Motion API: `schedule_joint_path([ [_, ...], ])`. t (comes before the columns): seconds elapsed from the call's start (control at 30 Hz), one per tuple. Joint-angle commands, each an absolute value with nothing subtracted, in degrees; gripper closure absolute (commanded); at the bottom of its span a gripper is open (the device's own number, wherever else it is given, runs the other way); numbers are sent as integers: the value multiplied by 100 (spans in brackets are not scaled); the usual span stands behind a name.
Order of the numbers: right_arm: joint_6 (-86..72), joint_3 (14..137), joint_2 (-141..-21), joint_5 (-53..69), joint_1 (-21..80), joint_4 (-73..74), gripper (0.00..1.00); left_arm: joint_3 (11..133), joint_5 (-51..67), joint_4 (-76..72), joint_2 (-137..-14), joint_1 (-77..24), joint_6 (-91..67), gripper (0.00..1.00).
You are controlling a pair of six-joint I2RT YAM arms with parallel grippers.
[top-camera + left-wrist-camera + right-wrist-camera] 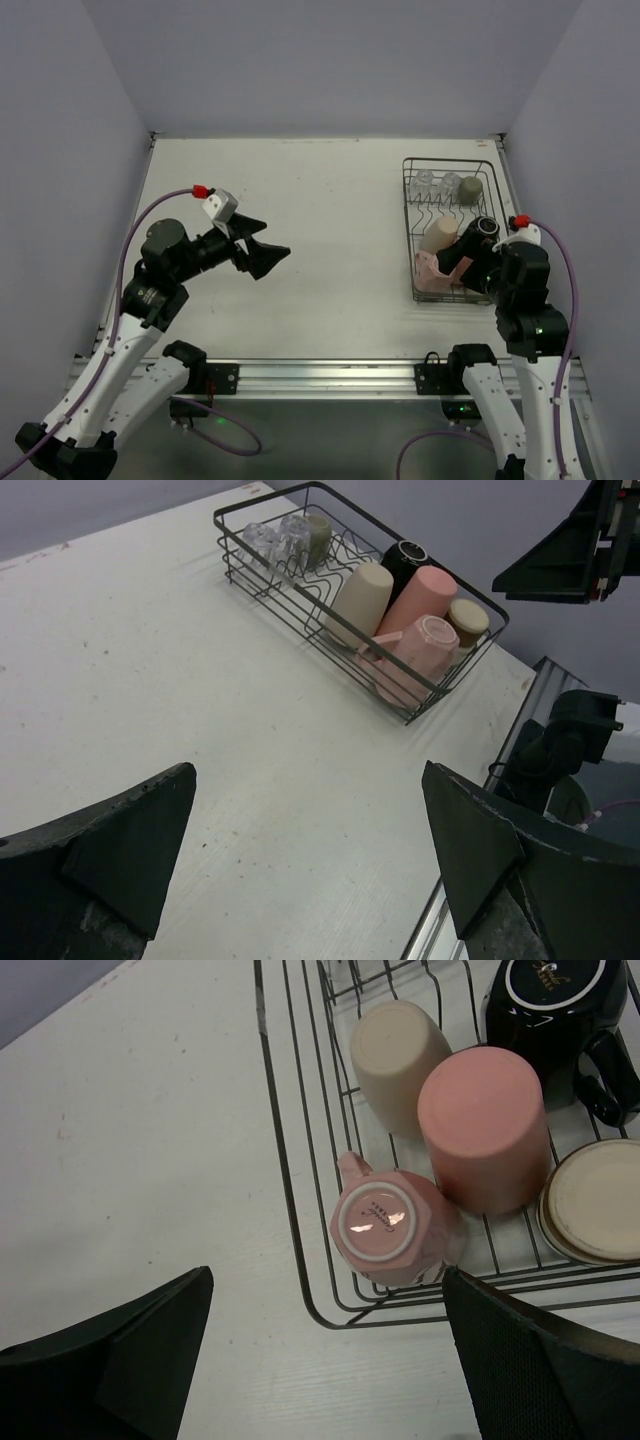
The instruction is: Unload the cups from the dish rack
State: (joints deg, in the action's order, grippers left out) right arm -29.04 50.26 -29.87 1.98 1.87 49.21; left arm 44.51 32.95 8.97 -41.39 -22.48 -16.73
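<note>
- a white table point(300, 250) with faint scuffs, closed in by plain pale lilac walls point(330, 60); a metal rail point(330, 372) runs along its near edge.
- one dark wire dish rack point(450, 160) sits at the table's right side, towards the far corner.
- eight cups, all inside the rack: two clear glasses point(262, 540), one olive-grey mug point(318, 535), one beige cup point(362, 600), one black mug point(403, 560), one salmon tumbler point(425, 592), one pale pink mug point(425, 650) and one brown-rimmed cup point(467, 620).
- left gripper point(272, 245) hangs over the table's left half, well apart from the rack, jaws spread wide, holding nothing.
- right gripper point(465, 268) hovers above the rack's near end, over the pink mug, jaws wide and empty.
- in the top view the right arm hides the near cups; the right wrist view shows the pink mug base-up with a printed mark on it, but not the glasses.
</note>
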Motion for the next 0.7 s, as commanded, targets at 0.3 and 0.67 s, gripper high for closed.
schedule_joint_path([
  [0.3, -2900, 4913, -3963, -174, 808, 4887, 1, 4333, 2576, 1318, -3990, -2575, -1459, 0],
  [0.67, -3278, 4606, -4570, -1204, 1318, 4535, 1, 4359, 2241, 1450, -3999, -2654, -1415, 0],
])
